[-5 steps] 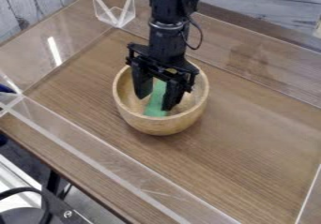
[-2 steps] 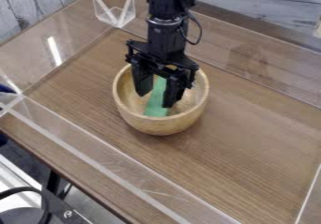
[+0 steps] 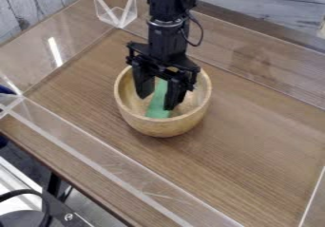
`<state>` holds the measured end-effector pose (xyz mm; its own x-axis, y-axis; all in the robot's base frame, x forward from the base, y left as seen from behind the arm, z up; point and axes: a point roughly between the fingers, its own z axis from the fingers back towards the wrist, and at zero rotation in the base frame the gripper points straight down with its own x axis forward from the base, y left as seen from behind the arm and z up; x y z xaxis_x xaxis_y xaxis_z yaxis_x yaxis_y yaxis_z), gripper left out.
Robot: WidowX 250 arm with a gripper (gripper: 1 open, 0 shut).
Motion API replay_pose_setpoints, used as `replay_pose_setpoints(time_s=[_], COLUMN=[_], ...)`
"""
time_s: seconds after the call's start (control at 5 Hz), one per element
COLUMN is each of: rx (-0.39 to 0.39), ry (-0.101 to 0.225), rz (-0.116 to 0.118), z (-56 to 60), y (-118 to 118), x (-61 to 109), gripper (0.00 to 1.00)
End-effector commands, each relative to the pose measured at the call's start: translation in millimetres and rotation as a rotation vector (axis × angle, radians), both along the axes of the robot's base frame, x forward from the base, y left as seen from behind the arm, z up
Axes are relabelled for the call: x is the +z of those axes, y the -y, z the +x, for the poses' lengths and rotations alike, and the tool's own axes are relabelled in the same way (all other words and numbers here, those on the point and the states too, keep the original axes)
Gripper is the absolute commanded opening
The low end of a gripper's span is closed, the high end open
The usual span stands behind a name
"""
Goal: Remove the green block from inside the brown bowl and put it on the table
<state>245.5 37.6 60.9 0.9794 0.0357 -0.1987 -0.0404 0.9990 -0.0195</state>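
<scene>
With the tool (image 3: 160,91) partly closed around the green block (image 3: 156,107) inside the brown bowl (image 3: 143,122), a loose pinch could drop the block or drag the bowl across the bench (image 3: 254,155).

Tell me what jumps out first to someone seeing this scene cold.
The black gripper reaches straight down into the brown bowl near the middle of the table. Between its fingers stands the bright green block, leaning inside the bowl. Low clear acrylic walls ring the tabletop.
</scene>
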Motion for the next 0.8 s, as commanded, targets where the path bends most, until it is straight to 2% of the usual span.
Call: replay_pose_setpoints(time_s=[0.0,0.6], rx=[0.002,-0.002], ry=[0.064,0.062], rz=[0.009,0.009], z=[6.9,6.7], y=[-1.5,0.3], x=[14.7,13.0], gripper=[1.00,1.00])
